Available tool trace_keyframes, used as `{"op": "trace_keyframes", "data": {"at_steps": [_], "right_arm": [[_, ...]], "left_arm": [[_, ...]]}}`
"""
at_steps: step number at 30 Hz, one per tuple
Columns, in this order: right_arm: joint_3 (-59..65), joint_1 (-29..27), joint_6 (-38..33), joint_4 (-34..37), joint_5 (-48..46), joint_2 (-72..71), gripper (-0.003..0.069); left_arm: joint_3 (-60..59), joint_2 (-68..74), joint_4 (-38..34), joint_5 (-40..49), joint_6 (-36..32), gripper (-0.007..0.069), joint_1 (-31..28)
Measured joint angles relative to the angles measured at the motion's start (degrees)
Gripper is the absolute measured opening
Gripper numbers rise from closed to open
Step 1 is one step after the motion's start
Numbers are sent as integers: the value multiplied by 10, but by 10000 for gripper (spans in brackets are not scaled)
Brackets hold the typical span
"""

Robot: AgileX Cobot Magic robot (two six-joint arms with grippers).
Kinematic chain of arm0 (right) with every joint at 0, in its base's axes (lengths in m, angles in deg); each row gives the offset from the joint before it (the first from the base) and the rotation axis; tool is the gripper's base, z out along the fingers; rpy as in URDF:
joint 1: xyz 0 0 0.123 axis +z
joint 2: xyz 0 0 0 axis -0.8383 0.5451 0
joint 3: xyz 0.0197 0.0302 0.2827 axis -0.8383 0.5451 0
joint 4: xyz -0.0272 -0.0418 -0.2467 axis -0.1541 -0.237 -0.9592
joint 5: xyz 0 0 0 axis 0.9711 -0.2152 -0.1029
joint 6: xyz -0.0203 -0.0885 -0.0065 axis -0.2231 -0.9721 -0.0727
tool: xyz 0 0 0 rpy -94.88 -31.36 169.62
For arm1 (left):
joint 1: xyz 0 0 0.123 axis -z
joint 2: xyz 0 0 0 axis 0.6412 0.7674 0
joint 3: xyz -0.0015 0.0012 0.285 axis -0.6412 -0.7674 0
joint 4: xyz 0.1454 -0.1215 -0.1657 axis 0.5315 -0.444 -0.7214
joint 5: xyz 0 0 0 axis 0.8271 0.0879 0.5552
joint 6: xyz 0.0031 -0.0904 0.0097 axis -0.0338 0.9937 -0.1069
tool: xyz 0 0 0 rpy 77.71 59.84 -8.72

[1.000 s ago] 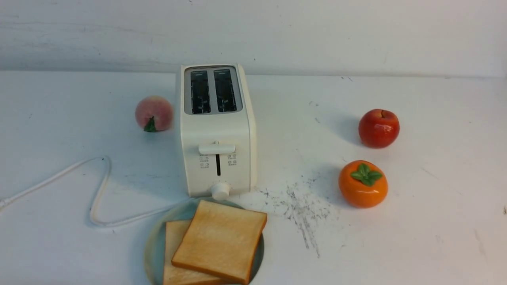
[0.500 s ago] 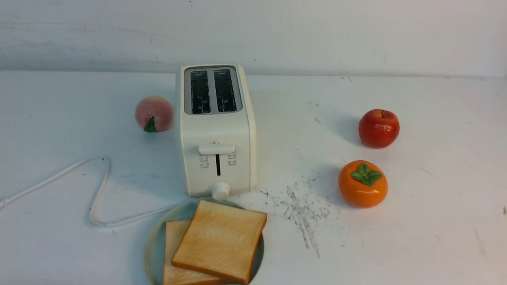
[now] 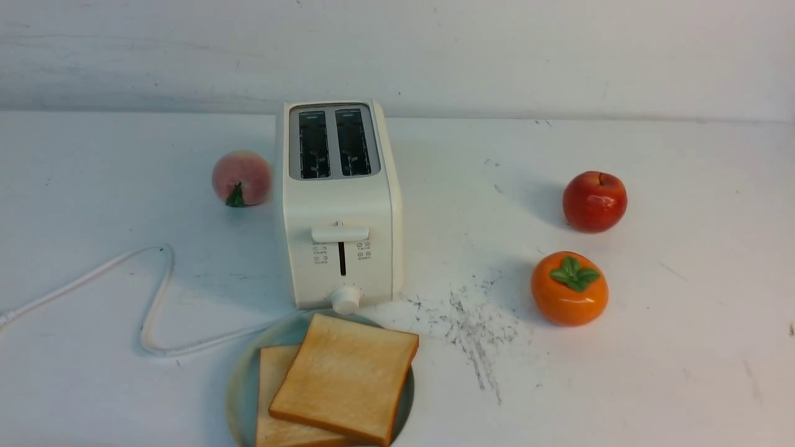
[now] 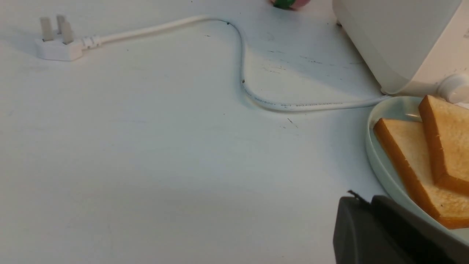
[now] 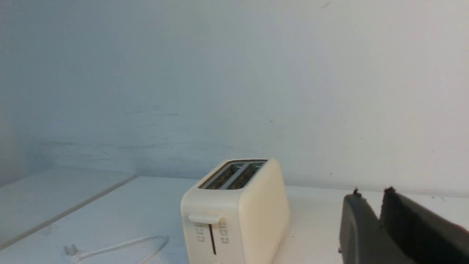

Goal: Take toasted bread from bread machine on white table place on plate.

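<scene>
Two slices of toasted bread lie overlapping on the plate (image 3: pixel 239 391), the upper slice (image 3: pixel 345 375) partly over the lower slice (image 3: pixel 273 385), just in front of the bread machine (image 3: pixel 338 205). Both of its slots are empty and its lever is up. All stand on the white table (image 3: pixel 652 372). Neither gripper shows in the front view. My left gripper (image 4: pixel 366 200) is shut and empty, low beside the plate's rim (image 4: pixel 377 157) and the toast (image 4: pixel 403 154). My right gripper (image 5: pixel 372 192) is slightly open and empty, held off to the side of the bread machine (image 5: pixel 238 212).
A peach (image 3: pixel 241 177) sits left of the toaster. A red apple (image 3: pixel 594 201) and an orange persimmon (image 3: pixel 569 288) sit at the right. The white cord (image 3: pixel 149 310) loops left to a plug (image 4: pixel 58 47). A wall stands behind the table.
</scene>
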Motion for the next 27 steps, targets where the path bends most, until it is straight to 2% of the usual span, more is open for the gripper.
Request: {"op": "trace_keyframes", "data": {"at_steps": [3,8,12,14,18,21,24,27], "right_arm": [[32,0,-21,33,39,0,104],[79,-1,-29,40,57,-1,106],[117,-33,-30,40,60,-17,110],[157,-94,-31,40,61,-18,111],[180,-171,-31,40,8,-18,116],[181,-243,-31,34,-107,-18,120],[178,-277,-31,20,-141,-18,122],[177,-286,-31,-3,-148,-18,125]], "left_arm": [[0,0,0,0,0,38,0],[0,0,0,0,0,48,0],[0,0,0,1,0,53,0],[0,0,0,0,0,56,0],[0,0,0,0,0,57,0],[0,0,0,0,0,64,0],[0,0,0,0,0,71,0],[0,0,0,0,0,73,0]]}}
